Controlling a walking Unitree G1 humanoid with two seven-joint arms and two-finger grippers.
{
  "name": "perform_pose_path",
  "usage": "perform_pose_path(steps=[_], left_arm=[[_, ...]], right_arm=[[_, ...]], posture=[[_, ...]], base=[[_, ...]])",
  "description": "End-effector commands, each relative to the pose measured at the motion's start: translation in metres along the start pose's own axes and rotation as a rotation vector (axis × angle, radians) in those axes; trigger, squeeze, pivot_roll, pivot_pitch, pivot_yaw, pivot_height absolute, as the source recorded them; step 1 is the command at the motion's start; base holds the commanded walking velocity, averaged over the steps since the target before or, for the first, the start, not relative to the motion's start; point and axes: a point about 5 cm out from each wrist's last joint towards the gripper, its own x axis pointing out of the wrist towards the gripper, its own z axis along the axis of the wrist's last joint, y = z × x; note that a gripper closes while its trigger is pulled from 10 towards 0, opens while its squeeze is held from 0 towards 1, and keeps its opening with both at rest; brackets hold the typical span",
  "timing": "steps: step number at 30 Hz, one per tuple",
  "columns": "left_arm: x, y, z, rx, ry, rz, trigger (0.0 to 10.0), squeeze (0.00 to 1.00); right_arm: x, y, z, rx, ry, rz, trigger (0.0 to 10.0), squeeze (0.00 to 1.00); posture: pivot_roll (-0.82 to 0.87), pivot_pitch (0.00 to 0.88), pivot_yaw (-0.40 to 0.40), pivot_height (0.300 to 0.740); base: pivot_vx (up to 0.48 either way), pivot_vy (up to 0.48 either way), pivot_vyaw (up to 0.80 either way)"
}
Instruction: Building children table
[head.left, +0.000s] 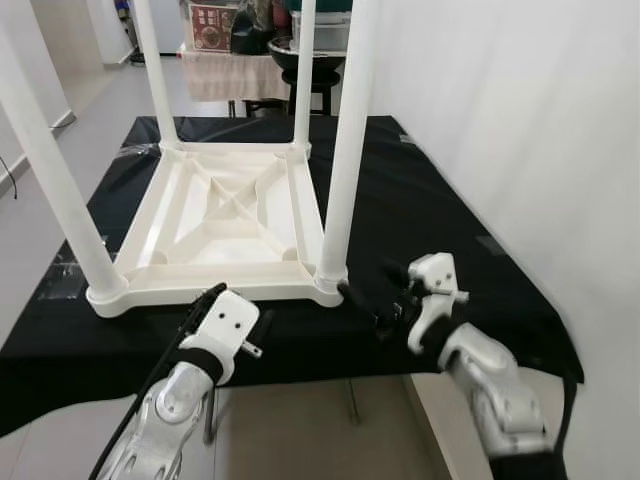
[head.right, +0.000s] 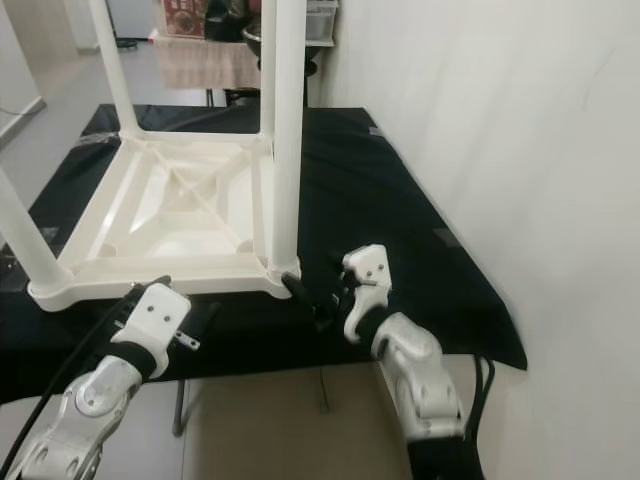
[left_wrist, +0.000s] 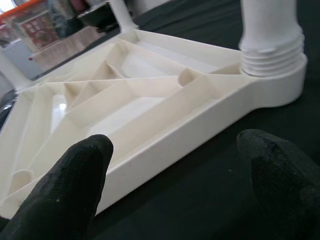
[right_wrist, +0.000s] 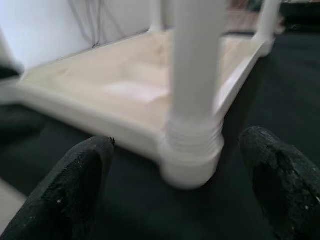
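A bench (head.left: 440, 215) draped in black cloth carries an upturned white plastic table (head.left: 225, 220), legs up, toward its left side.

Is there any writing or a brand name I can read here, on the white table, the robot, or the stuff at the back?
None can be read.
Box on the back shelf: a red printed picture, any lettering too small and blurred.
Upturned table and its legs: plain white, no marks.
Left pincer and right pincer: no labels to be seen.
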Motion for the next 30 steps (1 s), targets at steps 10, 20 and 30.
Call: perform_pose_path(steps=[10,20,30], left_arm=[[-0.013,-0.005,-0.017,-0.109,0.059,-0.049,10.0,0.0],[-0.01,-0.007,-0.018,-0.122,0.061,-0.054,10.0,0.0],[-0.007,-0.01,-0.015,-0.086,0.032,-0.097,10.0,0.0]], right_arm=[[-0.028,-0.003,-0.002,-0.047,-0.011,-0.074,10.0,0.0],[-0.026,-0.001,-0.001,-0.067,-0.019,-0.064,10.0,0.0],[-0.026,0.0,-0.007,-0.005,0.012,-0.034,10.0,0.0]], posture=[[0.01,0.007,-0.061,0.74],[0.0,0.0,-0.06,0.74],[0.0,0.0,-0.053,0.74]], base=[[0.0,0.0,0.09],[0.362,0.0,0.48],[0.319,0.0,0.16]])
